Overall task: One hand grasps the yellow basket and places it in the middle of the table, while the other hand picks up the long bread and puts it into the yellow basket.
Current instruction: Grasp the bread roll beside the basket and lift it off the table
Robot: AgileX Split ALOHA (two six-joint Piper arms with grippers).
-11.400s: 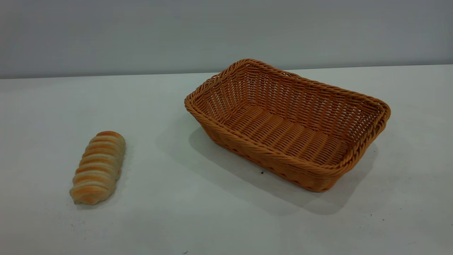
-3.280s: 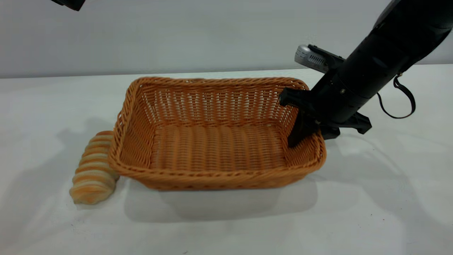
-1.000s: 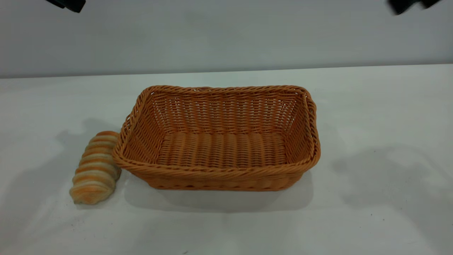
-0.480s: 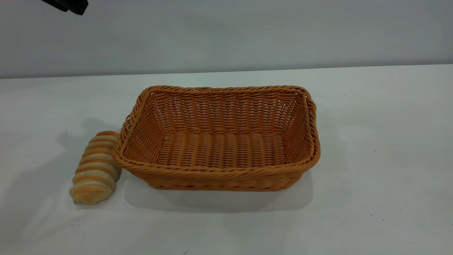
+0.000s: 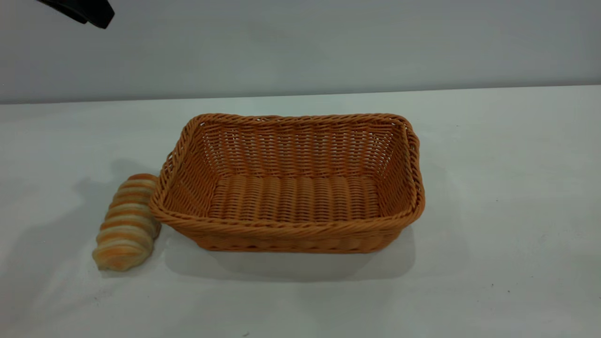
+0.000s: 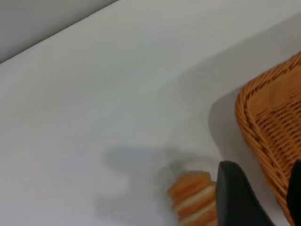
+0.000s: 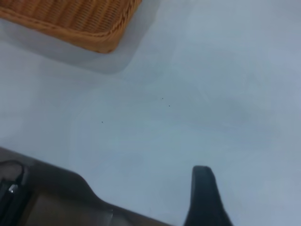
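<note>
i see the yellow basket (image 5: 291,188) standing mid-table (image 5: 493,188), the long bread (image 5: 127,223) on the table against its left end. my left gripper (image 6: 263,200) hangs above the bread, fingers (image 6: 235,197) spread — the right gripper (image 7: 207,197) sits off over bare table, partly open.

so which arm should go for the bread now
Probably the left. The left gripper hangs above the long bread, beside the yellow basket's left end; the right arm is out of the exterior view.
</note>
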